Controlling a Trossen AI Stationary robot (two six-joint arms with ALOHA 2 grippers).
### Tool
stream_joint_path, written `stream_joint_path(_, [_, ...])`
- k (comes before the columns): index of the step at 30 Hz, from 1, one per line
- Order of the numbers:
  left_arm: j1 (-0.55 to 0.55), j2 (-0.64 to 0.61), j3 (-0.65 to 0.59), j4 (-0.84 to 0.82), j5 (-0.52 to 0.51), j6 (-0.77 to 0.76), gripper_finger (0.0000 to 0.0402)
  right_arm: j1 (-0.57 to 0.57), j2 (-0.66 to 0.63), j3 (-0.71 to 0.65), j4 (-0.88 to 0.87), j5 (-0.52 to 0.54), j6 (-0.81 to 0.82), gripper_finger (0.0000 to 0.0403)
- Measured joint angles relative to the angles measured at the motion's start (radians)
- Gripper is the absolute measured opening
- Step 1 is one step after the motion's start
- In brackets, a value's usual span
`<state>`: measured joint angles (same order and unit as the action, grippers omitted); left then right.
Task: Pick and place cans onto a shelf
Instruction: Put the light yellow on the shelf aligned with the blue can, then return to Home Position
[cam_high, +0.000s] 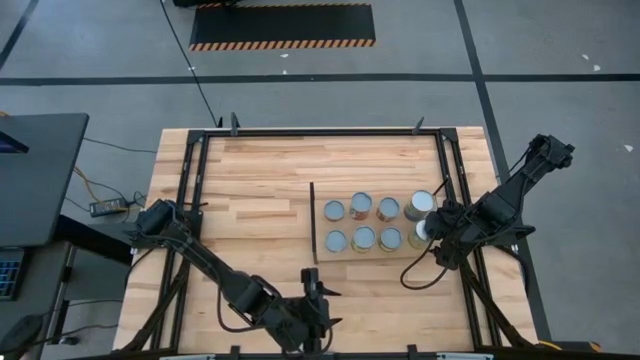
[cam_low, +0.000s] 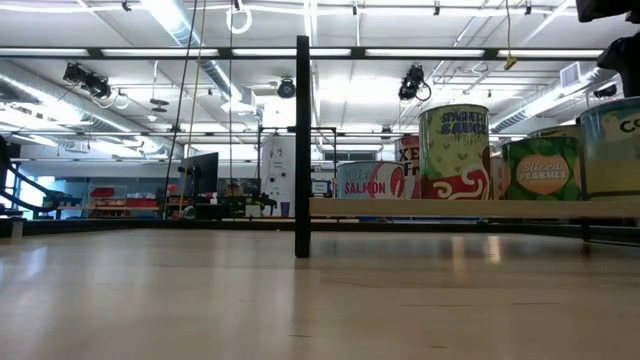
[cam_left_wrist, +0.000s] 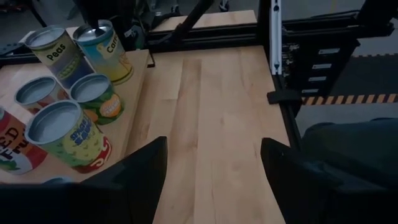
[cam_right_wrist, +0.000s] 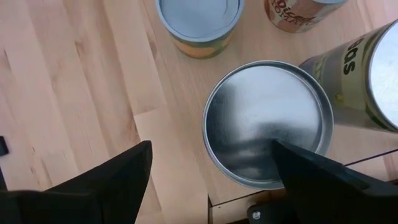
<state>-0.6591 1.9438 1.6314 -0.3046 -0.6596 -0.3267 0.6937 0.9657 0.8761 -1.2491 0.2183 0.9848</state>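
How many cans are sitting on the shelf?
8 small round silvery-topped cans on the pale wood shelf: far row; near row, and one partly under the right gripper.

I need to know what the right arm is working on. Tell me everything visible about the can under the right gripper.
The can is a round tin standing upright on the shelf, at its end nearest the right arm. Its plain silvery lid has a raised rim and no visible dents. The right gripper hovers above it, open, one finger over its lid, the other off to the left; contact cannot be confirmed. A peas can stands close beside it.
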Motion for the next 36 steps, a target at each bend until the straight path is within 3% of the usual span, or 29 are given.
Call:
stream_joint_path(12, [0.001,-0.004,0.0,0.074,-0.002,0.093,0.0263,0.0,0.002,0.036,-0.02,-0.015,0.001,0.0345])
stream_joint_path(16, [0.001,-0.057,-0.001,0.089,-0.024,0.2,0.0263,0.0,0.002,0.097,-0.049,0.021,-0.037,0.0345])
stream_joint_path(19, [0.008,-0.114,0.0,0.082,-0.008,0.298,0.0262,0.0,0.001,0.136,-0.031,0.112,-0.117,0.0345])
stream_joint_path(24, [0.098,-0.119,-0.003,0.086,0.202,0.381,0.0234,-0.018,-0.004,0.125,0.189,0.366,-0.314,0.0345])
stream_joint_path(29, [0.185,-0.085,-0.005,0.085,0.23,0.4,0.0182,-0.063,-0.003,0.091,0.489,0.271,-0.588,0.0345])
stream_joint_path(32, [0.192,-0.085,-0.005,0.152,0.282,0.477,0.0149,-0.09,-0.004,0.07,0.61,0.198,-0.693,0.0345])
stream_joint_path(36, [0.181,-0.085,-0.004,0.223,0.323,0.55,0.0106,-0.114,-0.016,-0.014,0.793,0.176,-0.815,0.0345])
